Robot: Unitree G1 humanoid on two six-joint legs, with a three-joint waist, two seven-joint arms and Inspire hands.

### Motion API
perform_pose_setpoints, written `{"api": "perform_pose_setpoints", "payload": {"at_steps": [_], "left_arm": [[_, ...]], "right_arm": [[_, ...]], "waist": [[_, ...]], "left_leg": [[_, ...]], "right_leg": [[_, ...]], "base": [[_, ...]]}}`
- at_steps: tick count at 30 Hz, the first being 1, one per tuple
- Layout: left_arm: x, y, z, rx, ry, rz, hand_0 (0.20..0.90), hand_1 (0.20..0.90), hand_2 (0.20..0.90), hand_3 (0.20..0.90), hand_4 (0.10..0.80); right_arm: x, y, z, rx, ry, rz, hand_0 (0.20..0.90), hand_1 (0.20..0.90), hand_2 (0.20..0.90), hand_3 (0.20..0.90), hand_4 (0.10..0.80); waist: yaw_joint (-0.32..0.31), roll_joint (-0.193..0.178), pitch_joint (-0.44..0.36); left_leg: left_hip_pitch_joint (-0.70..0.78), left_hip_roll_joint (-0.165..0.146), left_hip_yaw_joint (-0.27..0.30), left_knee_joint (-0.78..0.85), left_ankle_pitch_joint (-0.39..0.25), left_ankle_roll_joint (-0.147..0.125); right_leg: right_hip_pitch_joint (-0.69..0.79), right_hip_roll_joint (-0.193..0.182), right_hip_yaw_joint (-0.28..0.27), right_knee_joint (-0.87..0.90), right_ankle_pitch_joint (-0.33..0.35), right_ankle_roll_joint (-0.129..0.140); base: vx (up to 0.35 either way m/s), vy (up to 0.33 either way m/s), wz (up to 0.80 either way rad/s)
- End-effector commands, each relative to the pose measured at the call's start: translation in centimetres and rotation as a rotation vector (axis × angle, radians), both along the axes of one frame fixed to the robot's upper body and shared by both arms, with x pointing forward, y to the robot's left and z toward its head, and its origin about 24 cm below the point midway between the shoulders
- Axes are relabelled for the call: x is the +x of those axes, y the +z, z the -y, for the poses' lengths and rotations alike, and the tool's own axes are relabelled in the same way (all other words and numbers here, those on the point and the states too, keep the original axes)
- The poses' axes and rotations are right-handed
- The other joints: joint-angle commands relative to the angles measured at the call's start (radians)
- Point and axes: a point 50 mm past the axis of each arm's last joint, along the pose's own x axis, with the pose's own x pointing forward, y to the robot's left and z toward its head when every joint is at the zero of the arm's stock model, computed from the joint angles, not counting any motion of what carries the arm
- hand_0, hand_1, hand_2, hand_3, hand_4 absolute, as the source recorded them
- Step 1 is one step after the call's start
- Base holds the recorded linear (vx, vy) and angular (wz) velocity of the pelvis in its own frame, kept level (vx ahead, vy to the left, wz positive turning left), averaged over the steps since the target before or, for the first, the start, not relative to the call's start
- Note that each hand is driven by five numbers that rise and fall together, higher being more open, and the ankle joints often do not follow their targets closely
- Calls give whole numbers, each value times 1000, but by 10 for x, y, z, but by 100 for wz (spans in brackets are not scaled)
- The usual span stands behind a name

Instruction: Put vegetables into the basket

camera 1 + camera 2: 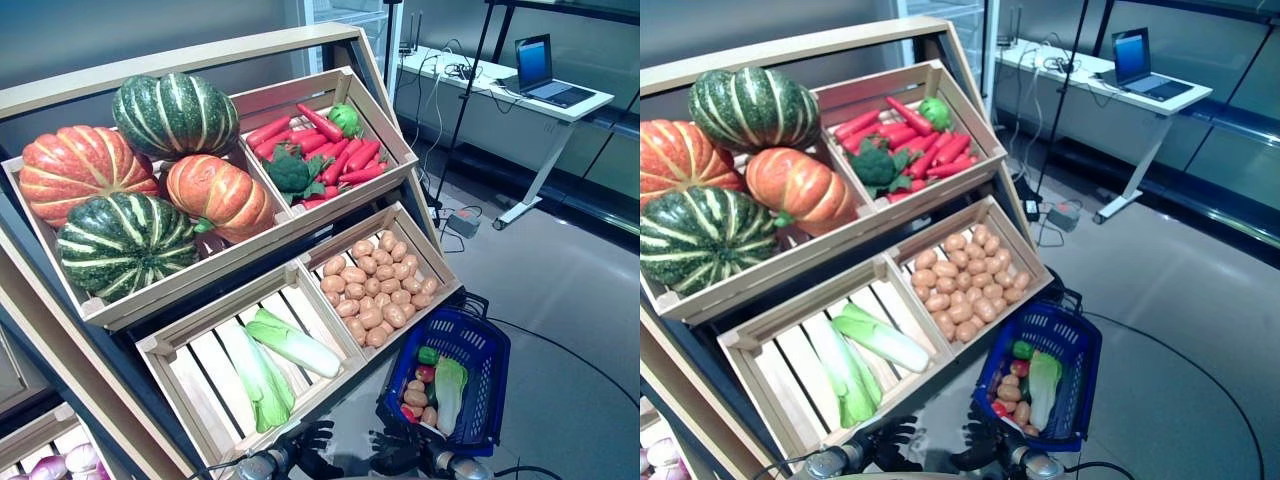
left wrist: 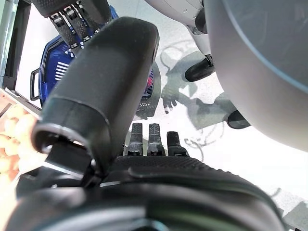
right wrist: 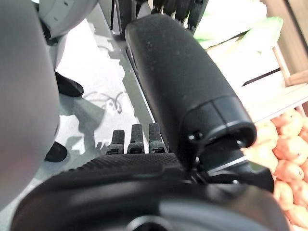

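The blue plastic basket (image 1: 492, 352) stands on the floor at the lower right of the wooden stand (image 1: 300, 232). In it lie a pale green leafy cabbage (image 1: 450, 392), a small green pepper (image 1: 428, 354), a red round vegetable (image 1: 425, 373) and potatoes (image 1: 415, 393). My left hand (image 1: 312, 443) and right hand (image 1: 398, 452) are low in front of me, close together, just before the basket's near end. Both have relaxed, spread fingers and hold nothing. The left wrist view shows the left thumb (image 2: 110, 72) and the basket (image 2: 53, 62); the right wrist view shows the right thumb (image 3: 183, 72).
The stand's lower crates (image 1: 300, 300) jut out just above and left of the hands. A white desk (image 1: 500, 90) with a laptop stands at the back right. Grey floor (image 1: 570, 290) lies right of the basket.
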Motion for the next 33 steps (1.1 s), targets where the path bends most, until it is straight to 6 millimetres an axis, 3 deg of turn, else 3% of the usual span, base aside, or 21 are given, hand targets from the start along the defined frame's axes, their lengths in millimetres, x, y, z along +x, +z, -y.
{"api": "perform_pose_setpoints", "payload": {"at_steps": [1,27,33], "left_arm": [[25,8,8,-9,-56,71,900,900,900,900,800],[26,8,12,-12,-95,80,900,900,900,900,800],[40,22,27,-130,-206,197,900,900,900,900,800]], "right_arm": [[23,7,-11,103,-14,41,900,900,900,900,800],[25,7,-5,67,-60,51,900,900,900,900,800],[27,8,-4,62,-85,53,900,900,900,900,800]], "waist": [[14,-33,38],[6,-21,49],[4,-19,51]], "left_leg": [[-2,-45,52,2,-51,25],[-10,-45,49,2,-46,23],[-13,-43,53,2,-45,20]], "right_leg": [[68,-14,44,2,-52,-22],[58,-14,43,2,-50,-24],[54,-12,51,2,-48,-23]], "base": [[0,0,0],[0,0,0],[0,0,0]]}}
